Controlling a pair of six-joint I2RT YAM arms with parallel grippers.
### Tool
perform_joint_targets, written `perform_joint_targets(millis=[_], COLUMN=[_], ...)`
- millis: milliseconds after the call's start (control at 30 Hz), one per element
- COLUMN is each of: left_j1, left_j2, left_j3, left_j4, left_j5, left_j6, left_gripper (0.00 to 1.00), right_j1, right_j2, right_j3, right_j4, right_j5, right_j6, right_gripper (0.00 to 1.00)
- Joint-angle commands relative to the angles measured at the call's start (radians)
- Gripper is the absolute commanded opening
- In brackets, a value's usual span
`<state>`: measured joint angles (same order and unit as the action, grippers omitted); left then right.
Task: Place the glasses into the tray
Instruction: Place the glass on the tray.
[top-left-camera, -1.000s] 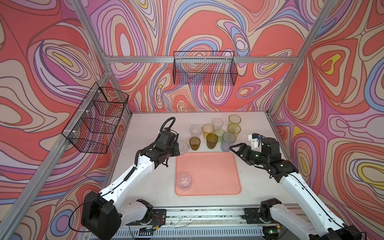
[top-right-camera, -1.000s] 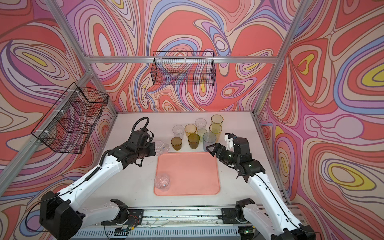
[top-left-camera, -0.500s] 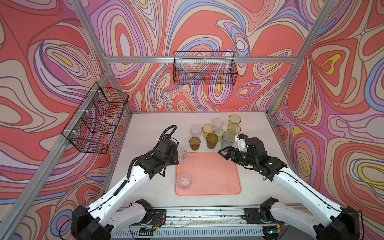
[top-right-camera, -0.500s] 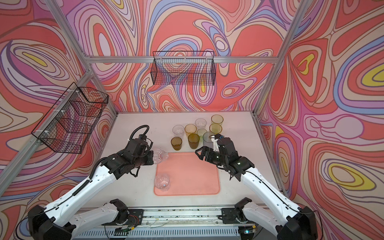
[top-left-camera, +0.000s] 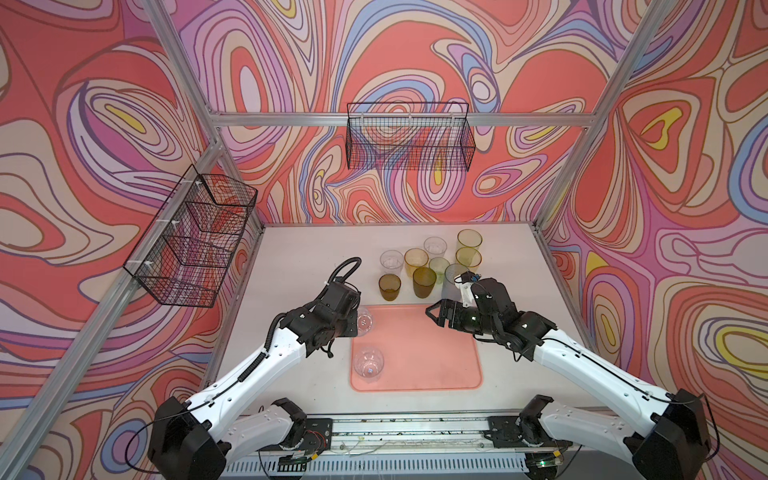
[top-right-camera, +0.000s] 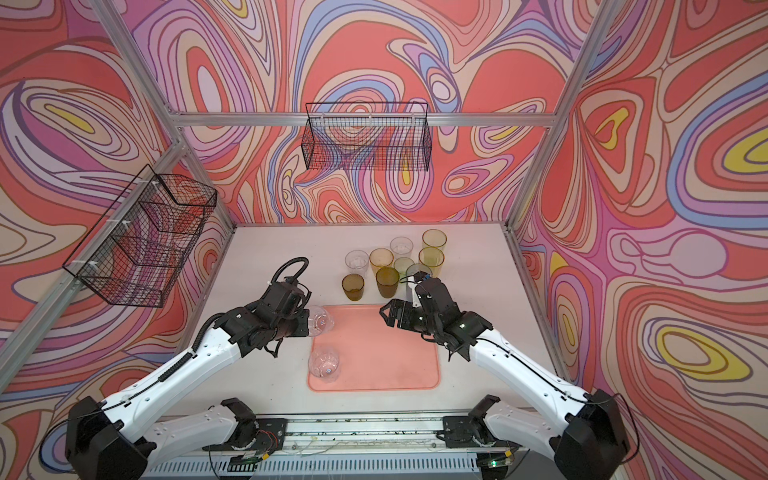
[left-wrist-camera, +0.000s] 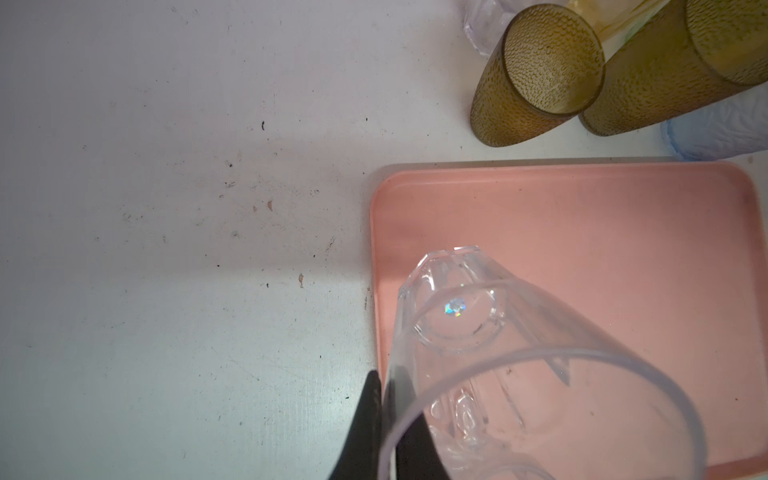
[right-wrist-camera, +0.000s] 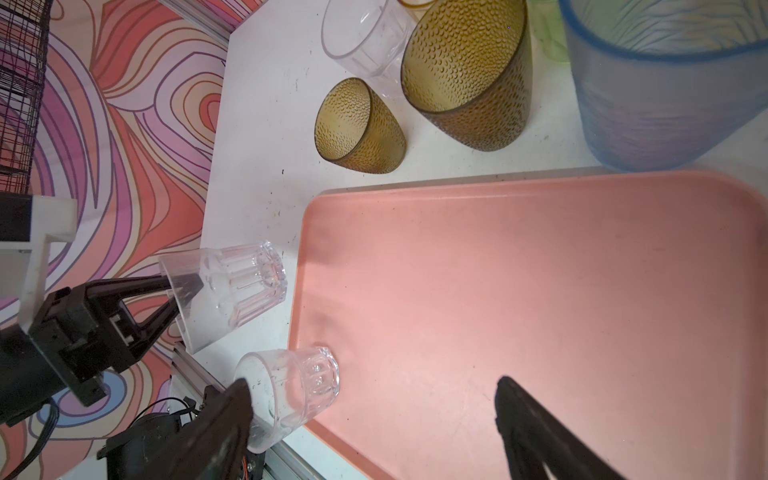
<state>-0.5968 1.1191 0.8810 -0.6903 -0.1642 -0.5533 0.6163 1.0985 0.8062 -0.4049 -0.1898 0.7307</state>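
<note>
As things stand, tray (top-left-camera: 432, 349): flat at the table's middle, one clear tumbler (top-left-camera: 368, 364) standing in its near-left corner, the rest bare.
Waiting glasses (top-left-camera: 424, 270): nine by our count, bunched just behind the far rim, none on the tray.
Right gripper (top-left-camera: 432, 315): jaws wide and empty, hanging over the tray's far-right part.
Left gripper (right-wrist-camera: 183, 291): clamped on the lip of a glass, carrying it.
Held glass (top-left-camera: 365, 321): clear, roughly upright over the far-left corner; we'd lower it, clear the rim, settle it flat, then let go.
</note>
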Motion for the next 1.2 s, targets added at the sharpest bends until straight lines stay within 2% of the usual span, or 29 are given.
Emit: perform_joint_targets(millis=[0, 200, 600, 1167], left_j1=[-0.005, -0.005, -0.005, -0.023], left_j2=[0.011, 0.035, 0.178, 0.228], left_j3=[0.013, -0.002, 0.022, 0.034], left_j4=[-0.028, -0.030, 0.000, -0.034], left_j5=[0.000, 0.017, 0.050, 0.062], left_j6=[0.009, 0.018, 0.052, 0.074], left_gripper=[0.00, 0.00, 0.00, 0.00], right_j1=[0.012, 0.014, 0.016, 0.016], right_j2=[0.016, 0.036, 0.057, 0.072], right_j3=[0.020, 0.003, 0.008, -0.021], right_j4=[0.021, 0.039, 0.043, 0.057], right_j5=[0.027, 0.029, 0.026, 0.034], right_j6=[-0.011, -0.004, -0.019, -0.013], right_gripper=[0.94, 0.94, 0.94, 0.94])
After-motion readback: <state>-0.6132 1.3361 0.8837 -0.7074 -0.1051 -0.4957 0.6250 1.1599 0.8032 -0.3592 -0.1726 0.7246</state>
